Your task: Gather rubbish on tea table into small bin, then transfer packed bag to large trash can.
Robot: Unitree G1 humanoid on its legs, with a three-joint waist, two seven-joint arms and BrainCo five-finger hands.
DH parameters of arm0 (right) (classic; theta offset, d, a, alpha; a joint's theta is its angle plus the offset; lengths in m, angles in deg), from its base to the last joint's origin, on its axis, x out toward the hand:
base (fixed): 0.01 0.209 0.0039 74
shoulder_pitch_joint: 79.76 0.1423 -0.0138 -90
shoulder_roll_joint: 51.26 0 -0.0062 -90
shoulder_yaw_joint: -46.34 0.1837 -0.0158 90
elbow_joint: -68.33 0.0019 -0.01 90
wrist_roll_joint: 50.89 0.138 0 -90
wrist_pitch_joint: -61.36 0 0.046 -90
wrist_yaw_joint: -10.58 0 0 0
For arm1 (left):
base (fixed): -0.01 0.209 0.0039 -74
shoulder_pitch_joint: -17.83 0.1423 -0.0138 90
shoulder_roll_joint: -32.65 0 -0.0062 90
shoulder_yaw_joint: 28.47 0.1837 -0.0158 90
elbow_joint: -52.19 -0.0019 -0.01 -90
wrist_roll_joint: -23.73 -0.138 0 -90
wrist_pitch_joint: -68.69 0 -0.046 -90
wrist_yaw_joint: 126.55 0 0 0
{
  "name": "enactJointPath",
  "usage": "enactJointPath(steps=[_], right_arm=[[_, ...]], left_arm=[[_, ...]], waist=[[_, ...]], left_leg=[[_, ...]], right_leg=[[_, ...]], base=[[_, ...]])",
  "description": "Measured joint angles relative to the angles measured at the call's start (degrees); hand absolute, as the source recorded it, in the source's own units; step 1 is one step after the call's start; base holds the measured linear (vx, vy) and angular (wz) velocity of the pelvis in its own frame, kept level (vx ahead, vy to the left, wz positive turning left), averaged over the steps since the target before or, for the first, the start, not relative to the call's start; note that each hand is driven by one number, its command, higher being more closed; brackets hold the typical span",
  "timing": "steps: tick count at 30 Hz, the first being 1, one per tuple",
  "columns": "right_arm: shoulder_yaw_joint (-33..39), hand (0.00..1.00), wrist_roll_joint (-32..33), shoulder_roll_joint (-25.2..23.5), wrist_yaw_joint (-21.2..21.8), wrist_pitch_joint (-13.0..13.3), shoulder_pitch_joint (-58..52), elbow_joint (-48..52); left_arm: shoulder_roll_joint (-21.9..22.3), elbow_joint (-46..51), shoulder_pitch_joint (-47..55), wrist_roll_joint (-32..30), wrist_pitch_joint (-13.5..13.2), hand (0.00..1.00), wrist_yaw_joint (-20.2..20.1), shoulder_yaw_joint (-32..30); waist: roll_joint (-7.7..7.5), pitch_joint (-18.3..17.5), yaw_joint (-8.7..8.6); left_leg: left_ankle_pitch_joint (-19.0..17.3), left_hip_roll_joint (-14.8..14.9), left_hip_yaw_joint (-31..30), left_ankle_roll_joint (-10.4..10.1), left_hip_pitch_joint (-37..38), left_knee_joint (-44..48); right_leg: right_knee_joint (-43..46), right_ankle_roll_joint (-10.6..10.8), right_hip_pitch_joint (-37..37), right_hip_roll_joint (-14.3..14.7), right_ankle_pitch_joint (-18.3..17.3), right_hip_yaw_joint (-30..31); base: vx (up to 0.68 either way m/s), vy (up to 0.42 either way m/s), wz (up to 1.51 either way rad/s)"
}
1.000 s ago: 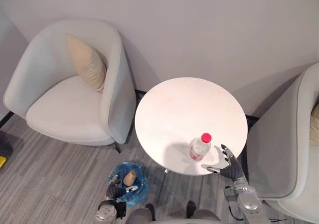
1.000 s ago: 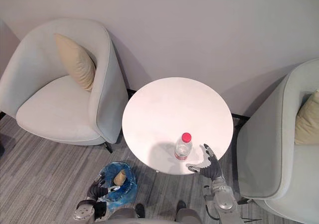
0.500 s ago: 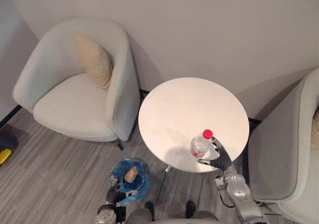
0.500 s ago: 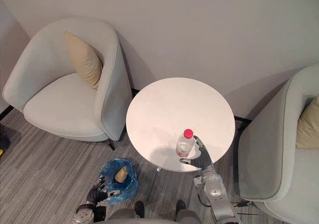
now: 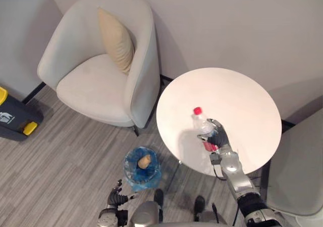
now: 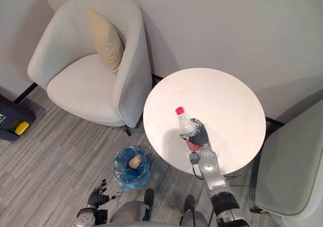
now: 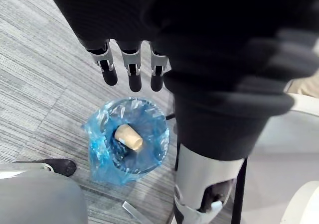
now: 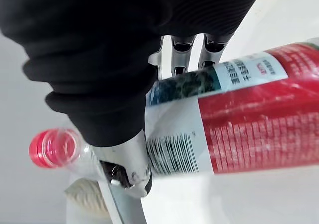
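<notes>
While the tea table (image 5: 242,101) lies under our right arm, the small bin (image 5: 151,176) stands on the floor off its left edge, nearer our slack-fingered left hand (image 6: 97,196). Our right hand (image 5: 220,137) is closing round the bottle (image 5: 203,126), tipped on the table, cap tilted away and leftward, towards the bin's side.

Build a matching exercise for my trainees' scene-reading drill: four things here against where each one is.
1 bottle; 2 paper cup; 3 cushion; 4 left hand.
a on the armchair; b open, low near the small bin; c tipped on the tea table, the right hand closing round it; d inside the small bin.
Pairs: 1-c, 2-d, 3-a, 4-b.
</notes>
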Motion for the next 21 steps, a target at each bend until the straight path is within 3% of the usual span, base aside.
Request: enactJointPath(steps=[6, 15, 21], right_arm=[[0.88, 1.00, 1.64, 0.11, -1.11, -0.64, 0.12, 0.63], [0.83, 1.00, 1.57, 0.08, -0.15, 0.66, -5.53, 17.87], [-0.91, 1.00, 1.36, 0.10, 0.50, 1.98, -8.32, 20.81]], left_arm=[[0.20, 0.03, 0.03, 0.57, -0.01, 0.00, -0.74, -0.01], [1.32, 0.74, 0.04, 0.58, -0.07, 0.00, -0.68, -0.72], [2.08, 0.69, -0.18, 0.63, -0.30, 0.00, -0.58, -0.60]], waist=[[0.36, 0.80, 0.69], [0.00, 1.03, 0.61], [0.00, 1.02, 0.60]], left_leg=[[-0.01, -0.29, -0.86, 0.01, -0.81, 0.78], [-0.43, -1.14, -2.38, 0.56, 0.30, 1.15], [1.64, -2.68, -8.16, 0.06, -1.45, 1.29]], right_leg=[[1.62, 0.58, -0.76, -0.37, -0.89, -0.31], [5.08, 0.34, -0.23, -1.49, -3.53, -1.69], [5.11, 0.22, 1.53, -2.59, -4.82, -8.67]], base=[[-0.04, -0.003, 0.07], [0.00, -0.001, 0.11], [0.00, -0.036, 0.58]])
